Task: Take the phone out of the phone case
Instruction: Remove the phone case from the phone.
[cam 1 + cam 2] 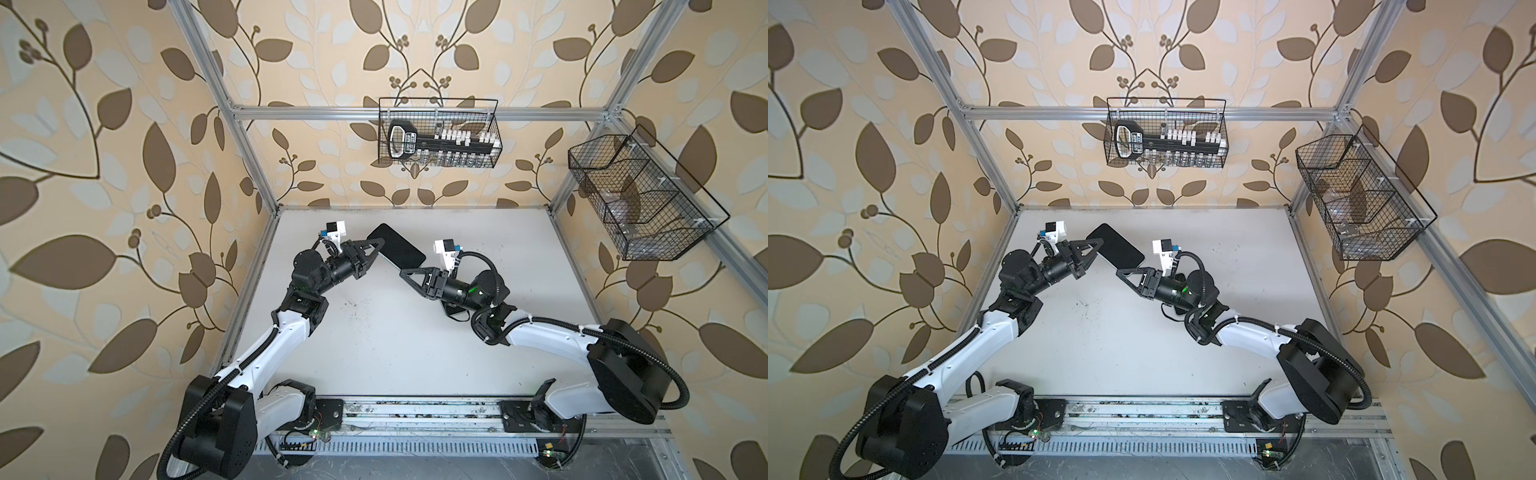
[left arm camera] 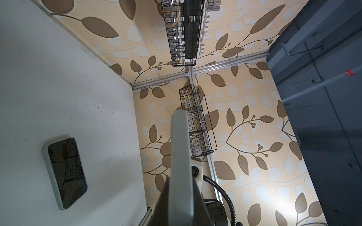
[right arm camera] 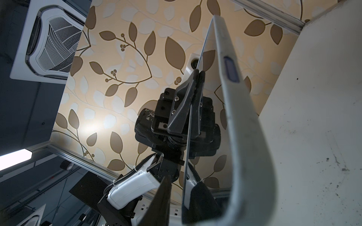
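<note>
The phone (image 1: 397, 249) hangs above the white table (image 1: 395, 353), its dark glossy screen up, in a pale grey phone case (image 3: 241, 137) with a blue side button. My left gripper (image 1: 376, 245) is shut on the back-left end of the cased phone; in the left wrist view the case's edge (image 2: 180, 146) runs out from between the dark fingers (image 2: 162, 207). My right gripper (image 1: 404, 274) is at the opposite end. It is open, with a gap between its upper finger (image 3: 163, 201) and the screen. Its lower finger is hidden under the phone.
Another phone in a pale case (image 2: 64, 172) lies flat on the table below the held one. A wire basket (image 1: 438, 133) with a tool hangs on the back wall. A second wire basket (image 1: 640, 199) hangs on the right wall. The arms' base rail (image 1: 415, 415) runs along the front.
</note>
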Motion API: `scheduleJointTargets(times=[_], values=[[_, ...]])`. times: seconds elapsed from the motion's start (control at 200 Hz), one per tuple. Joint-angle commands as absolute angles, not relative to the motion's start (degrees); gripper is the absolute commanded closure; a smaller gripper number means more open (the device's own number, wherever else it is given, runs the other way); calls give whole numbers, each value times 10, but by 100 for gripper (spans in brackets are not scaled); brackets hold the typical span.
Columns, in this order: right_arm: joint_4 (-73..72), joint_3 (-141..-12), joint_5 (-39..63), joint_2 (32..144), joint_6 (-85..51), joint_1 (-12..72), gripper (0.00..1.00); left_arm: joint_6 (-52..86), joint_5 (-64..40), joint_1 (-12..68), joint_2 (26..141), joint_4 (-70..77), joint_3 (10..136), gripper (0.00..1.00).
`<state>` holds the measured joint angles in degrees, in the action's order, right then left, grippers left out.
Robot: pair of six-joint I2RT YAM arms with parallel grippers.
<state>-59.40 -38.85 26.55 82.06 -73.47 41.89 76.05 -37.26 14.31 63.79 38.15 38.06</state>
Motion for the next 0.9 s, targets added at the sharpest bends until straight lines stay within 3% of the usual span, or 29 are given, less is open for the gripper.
scheduleJointTargets(times=[0.0,0.23,0.455,0.895], values=[[-627,-382,253,817,-737,423,75,750,-367,147,616,434,379,100],[-601,-383,245,809,-715,428,80,750,-362,148,617,432,378,100],[-544,-383,223,781,-668,433,99,758,-352,150,614,422,380,100],[-440,-386,165,723,-570,449,91,757,-310,159,600,354,381,100]])
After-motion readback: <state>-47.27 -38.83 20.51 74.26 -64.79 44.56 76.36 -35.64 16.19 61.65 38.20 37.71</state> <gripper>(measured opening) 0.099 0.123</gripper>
